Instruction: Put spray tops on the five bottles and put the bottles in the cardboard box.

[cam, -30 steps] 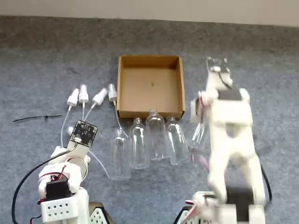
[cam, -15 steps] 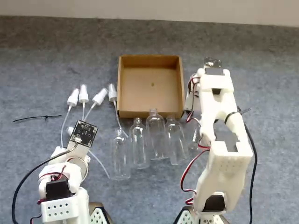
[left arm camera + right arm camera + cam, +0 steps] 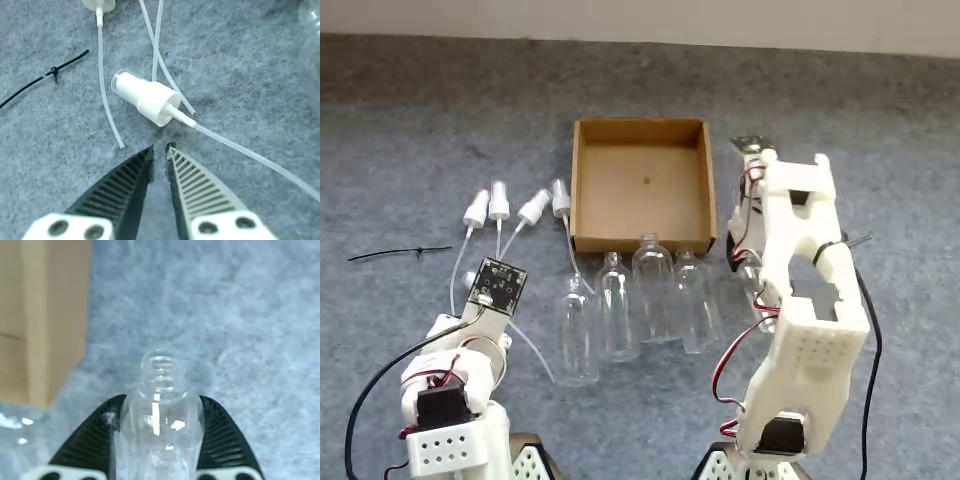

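Nearest the arm bases, the left gripper (image 3: 159,147) has its jaws almost closed on nothing — a spray top (image 3: 147,97) lies just beyond its tips. Farther on, the right gripper (image 3: 160,402) clasps a clear bottle (image 3: 161,370) beside the cardboard box (image 3: 45,315) — four other bottles (image 3: 617,305) lie at the box's near wall.

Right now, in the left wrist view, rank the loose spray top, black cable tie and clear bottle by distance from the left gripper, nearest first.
1. spray top: lying on its side just ahead of the left gripper.
2. black cable tie: out to the arm's left.
3. clear bottle: off to its right, farthest.
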